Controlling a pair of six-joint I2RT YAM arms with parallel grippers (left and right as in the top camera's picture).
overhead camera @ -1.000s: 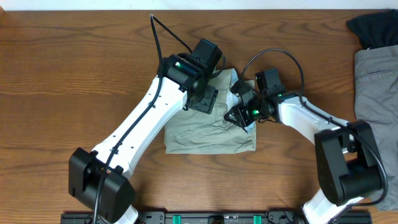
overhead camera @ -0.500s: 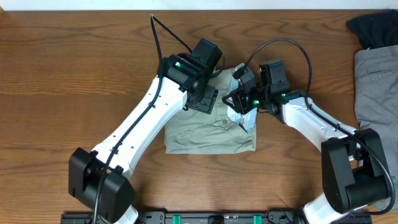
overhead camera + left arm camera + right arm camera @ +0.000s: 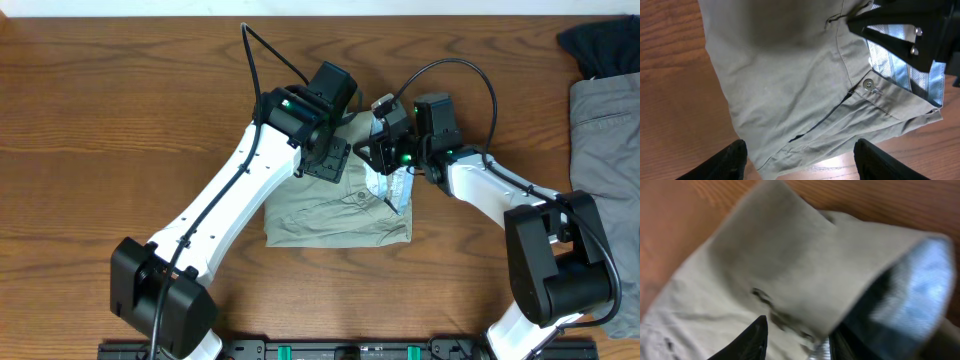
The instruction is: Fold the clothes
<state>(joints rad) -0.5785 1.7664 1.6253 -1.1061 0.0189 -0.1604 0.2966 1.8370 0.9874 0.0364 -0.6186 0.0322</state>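
Note:
The clothes (image 3: 330,215), light khaki-green shorts, lie bunched in the middle of the table. My left gripper (image 3: 328,160) hovers open just above their upper left part. In the left wrist view its fingers (image 3: 732,160) straddle the near edge of the shorts (image 3: 790,75), touching nothing, and a button (image 3: 868,84) shows near the fly. My right gripper (image 3: 380,165) is part open at a raised flap of the waistband at the shorts' upper right. The pale lining (image 3: 392,185) faces up. In the right wrist view the flap (image 3: 790,265) sits between the fingers (image 3: 752,340), blurred.
A grey garment (image 3: 605,130) lies at the table's right edge, with a black garment (image 3: 600,45) behind it at the far right corner. Bare wooden table (image 3: 120,120) stretches to the left and in front of the shorts.
My right gripper has moved toward the back of the table, and more pale lining shows. The left arm has not moved.

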